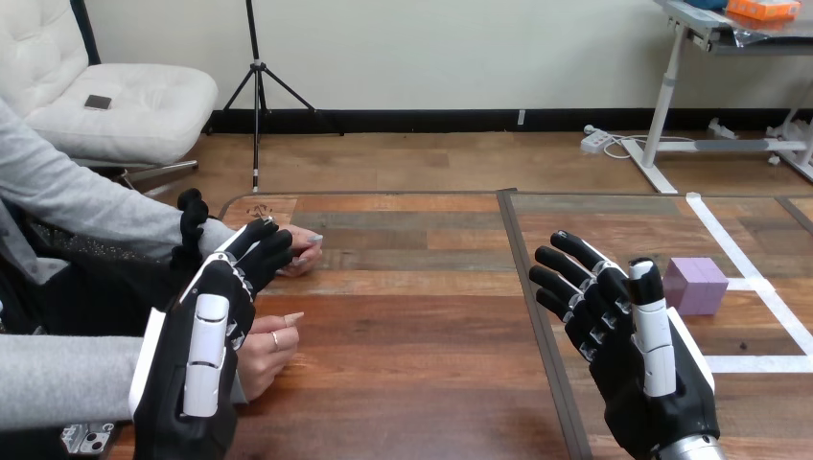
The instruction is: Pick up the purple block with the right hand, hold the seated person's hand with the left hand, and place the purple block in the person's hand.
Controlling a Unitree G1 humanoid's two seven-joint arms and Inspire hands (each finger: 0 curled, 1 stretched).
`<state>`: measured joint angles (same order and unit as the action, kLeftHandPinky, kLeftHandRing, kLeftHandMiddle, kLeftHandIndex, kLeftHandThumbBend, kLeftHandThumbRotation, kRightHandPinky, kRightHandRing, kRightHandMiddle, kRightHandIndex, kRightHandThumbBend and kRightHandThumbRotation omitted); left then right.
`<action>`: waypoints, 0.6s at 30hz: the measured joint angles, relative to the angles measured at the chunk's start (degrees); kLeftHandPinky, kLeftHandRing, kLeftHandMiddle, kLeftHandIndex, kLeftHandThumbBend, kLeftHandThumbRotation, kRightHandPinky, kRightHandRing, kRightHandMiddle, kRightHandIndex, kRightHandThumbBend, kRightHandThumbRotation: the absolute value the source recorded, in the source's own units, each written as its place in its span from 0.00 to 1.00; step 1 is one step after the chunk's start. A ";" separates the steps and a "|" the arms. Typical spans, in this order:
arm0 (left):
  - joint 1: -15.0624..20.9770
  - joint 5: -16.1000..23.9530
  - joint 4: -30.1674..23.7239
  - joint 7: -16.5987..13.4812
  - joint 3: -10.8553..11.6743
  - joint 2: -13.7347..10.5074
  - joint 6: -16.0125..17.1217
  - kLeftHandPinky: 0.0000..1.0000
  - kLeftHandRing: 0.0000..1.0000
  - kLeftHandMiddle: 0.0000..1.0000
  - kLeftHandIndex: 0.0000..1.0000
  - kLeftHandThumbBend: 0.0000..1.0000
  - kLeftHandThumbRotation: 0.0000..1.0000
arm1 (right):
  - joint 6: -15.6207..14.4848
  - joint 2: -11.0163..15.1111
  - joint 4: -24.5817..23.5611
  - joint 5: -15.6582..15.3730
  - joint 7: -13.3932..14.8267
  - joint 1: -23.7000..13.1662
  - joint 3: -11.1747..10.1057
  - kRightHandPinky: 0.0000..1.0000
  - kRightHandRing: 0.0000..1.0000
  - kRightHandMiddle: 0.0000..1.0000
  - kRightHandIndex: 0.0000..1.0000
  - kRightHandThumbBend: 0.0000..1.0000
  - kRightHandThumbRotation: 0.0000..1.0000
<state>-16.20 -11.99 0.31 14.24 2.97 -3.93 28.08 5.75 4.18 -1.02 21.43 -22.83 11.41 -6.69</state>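
**Purple block on counter, just beside the open right hand**

The purple block (696, 285) lies on the wooden counter (422, 316), in the right part of the view. It sits inside a field marked w/ white tape (767, 362): one tape strip meets its right side, and another strip runs across nearer to the robot. Nothing grips the block and it rests flat on the counter.

The right hand (633, 359) comes up from the bottom edge, just left of the block and a little nearer to the robot. It is open, w/ the fingers spread and almost straight, pointing away from the robot, and it holds nothing. One white-shelled finger ends close to the block's left face. A thin strip of counter shows between them, so they look apart, but I cannot tell this for sure.

The left hand (201, 355) is at the view's lower left, well apart from the block, approx. on the opposite side of the counter. Its fingers are stretched forward and only slightly bent, so it is open too. The fingertips lie over the person's farther hand (302, 254), which rests on the counter near its far left corner. The thumb lies nearer to the robot. The fingers are not curled round the hand; if they touch it, I cannot tell. The person's nearer hand (268, 345) is just beside the left hand's palm, on its right, loosely closed.
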 measured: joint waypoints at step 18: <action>0.00 0.01 0.00 -0.10 0.17 -0.06 0.05 0.89 0.84 0.83 0.83 0.58 1.00 | 0.00 0.07 0.00 0.00 0.09 0.02 -0.36 0.90 0.86 0.85 0.83 0.78 0.84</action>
<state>-16.21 -11.97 0.31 14.15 3.14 -3.99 28.13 5.75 4.24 -1.02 21.43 -22.74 11.43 -7.04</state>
